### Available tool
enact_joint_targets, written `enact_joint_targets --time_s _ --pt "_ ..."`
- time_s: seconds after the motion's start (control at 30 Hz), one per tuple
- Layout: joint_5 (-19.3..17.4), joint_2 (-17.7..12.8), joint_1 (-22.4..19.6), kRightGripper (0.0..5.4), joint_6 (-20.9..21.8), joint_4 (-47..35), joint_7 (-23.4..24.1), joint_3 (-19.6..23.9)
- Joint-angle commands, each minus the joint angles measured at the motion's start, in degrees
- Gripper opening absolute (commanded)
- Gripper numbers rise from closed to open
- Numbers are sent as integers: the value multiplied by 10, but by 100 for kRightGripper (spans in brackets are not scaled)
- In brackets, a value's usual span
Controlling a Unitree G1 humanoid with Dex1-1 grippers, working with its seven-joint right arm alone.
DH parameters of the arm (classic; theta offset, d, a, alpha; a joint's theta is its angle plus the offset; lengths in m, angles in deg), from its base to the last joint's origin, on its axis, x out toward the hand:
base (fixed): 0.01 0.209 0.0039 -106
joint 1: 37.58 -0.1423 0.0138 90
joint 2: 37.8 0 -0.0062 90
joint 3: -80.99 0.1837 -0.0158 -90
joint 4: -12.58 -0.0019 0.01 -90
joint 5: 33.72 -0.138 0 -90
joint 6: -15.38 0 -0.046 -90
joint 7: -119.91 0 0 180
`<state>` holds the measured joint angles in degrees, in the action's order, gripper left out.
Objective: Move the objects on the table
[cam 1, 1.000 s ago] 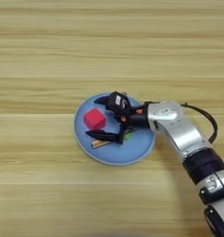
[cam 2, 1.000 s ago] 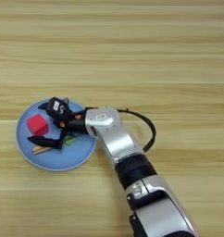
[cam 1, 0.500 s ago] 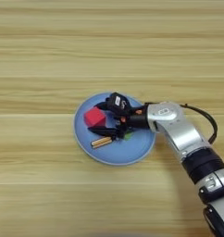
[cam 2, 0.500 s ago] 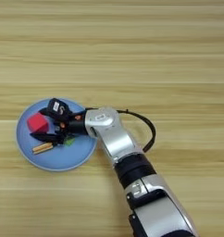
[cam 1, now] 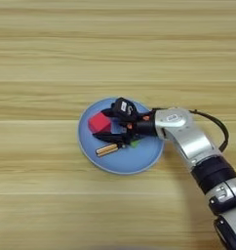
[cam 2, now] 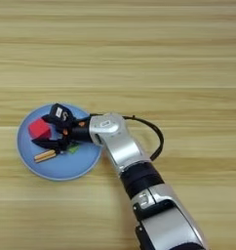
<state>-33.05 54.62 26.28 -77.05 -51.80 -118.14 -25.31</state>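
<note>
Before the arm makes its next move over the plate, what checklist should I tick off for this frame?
1. Red cube sits on the blue plate: ok.
2. Wooden-handled tool lies on the plate beside the cube: ok.
3. End effector is over the plate, next to the cube: ok.
4. Anything actually gripped: yes, the red cube.
5. Green bit under the arm identified: cannot tell.
6. Table around the plate free of other items: ok.

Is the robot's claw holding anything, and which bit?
Yes, the red cube: the right gripper sits over the blue plate, fingers straddling the red cube and tool.
</note>
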Motion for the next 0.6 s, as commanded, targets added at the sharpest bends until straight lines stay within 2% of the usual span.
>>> enact_joint_targets --time_s 0.03,0.33,0.6 --pt "-27 -2 -51 315 -11 -48 12 28" --pt "-79 -9 -78 315 -65 -106 20 80" --pt "-88 -28 -109 315 -75 -94 46 123"
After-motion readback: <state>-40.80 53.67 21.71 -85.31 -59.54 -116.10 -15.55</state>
